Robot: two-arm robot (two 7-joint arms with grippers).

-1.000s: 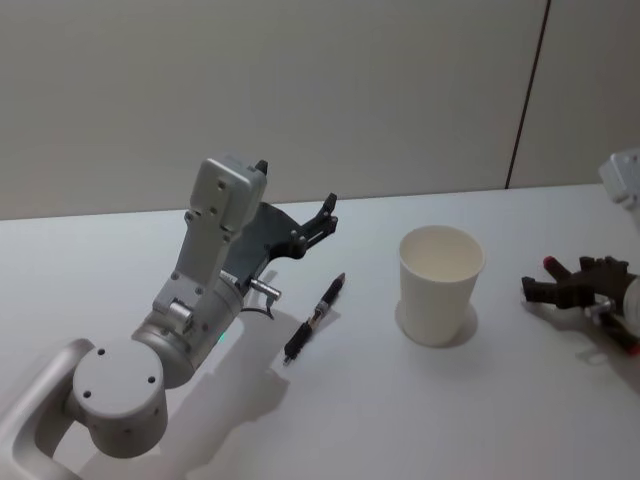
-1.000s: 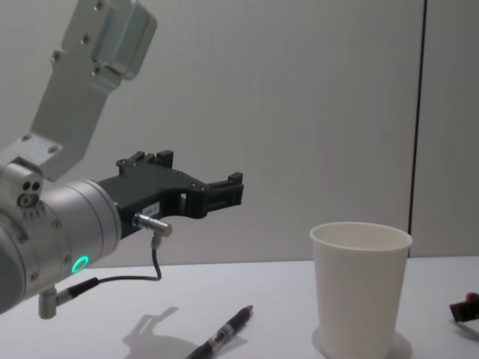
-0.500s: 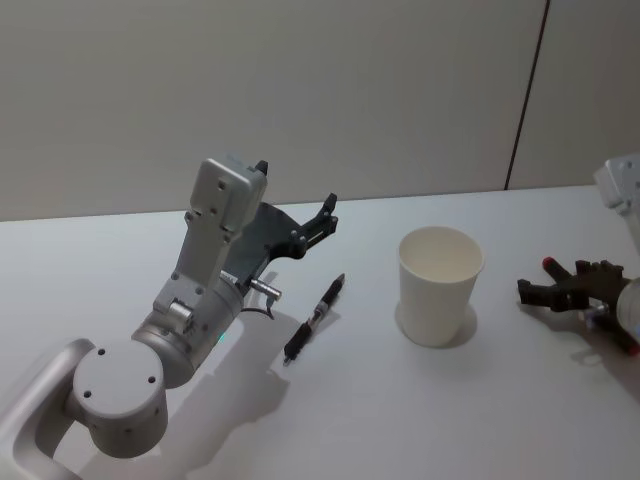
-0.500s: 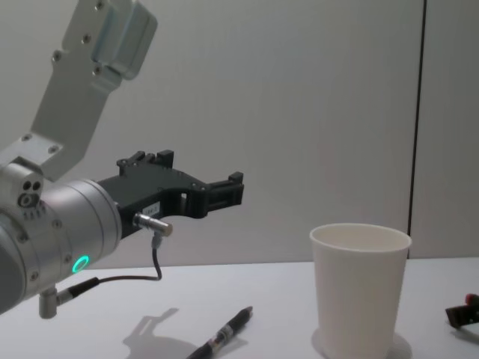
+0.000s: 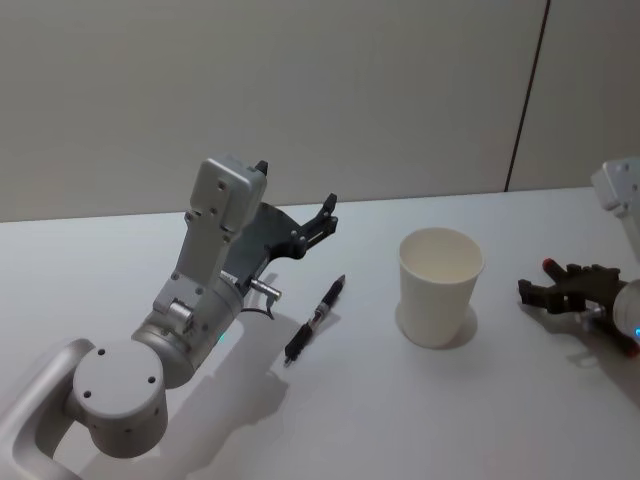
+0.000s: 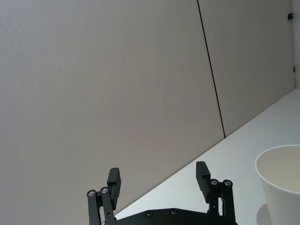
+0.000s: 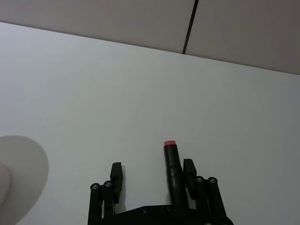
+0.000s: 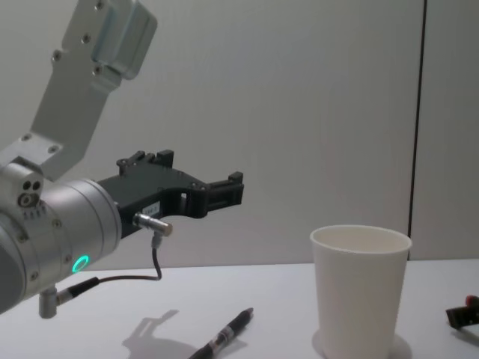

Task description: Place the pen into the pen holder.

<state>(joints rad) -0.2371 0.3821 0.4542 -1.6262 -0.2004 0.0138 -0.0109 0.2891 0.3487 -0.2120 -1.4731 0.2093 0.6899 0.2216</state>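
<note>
A black pen (image 5: 315, 320) lies flat on the white table (image 5: 400, 420), and it also shows in the chest view (image 8: 222, 338). To its right the pen holder, a white paper cup (image 5: 440, 285) (image 8: 361, 288) (image 6: 281, 183), stands upright and looks empty. My left gripper (image 5: 328, 212) (image 8: 232, 191) (image 6: 158, 173) hovers open above the table just behind the pen, holding nothing. My right gripper (image 5: 545, 290) (image 7: 152, 173) is low over the table to the right of the cup and open. A black stick with a red tip (image 7: 171, 161) lies between its fingers against one of them.
A plain wall with a dark vertical seam (image 5: 525, 95) stands behind the table. Bare table surface lies in front of the pen and the cup. My left arm's big silver joints (image 5: 120, 385) take up the near left corner.
My right gripper has shifted slightly near the table's right edge. The left arm, the pen and the cup have stayed put.
</note>
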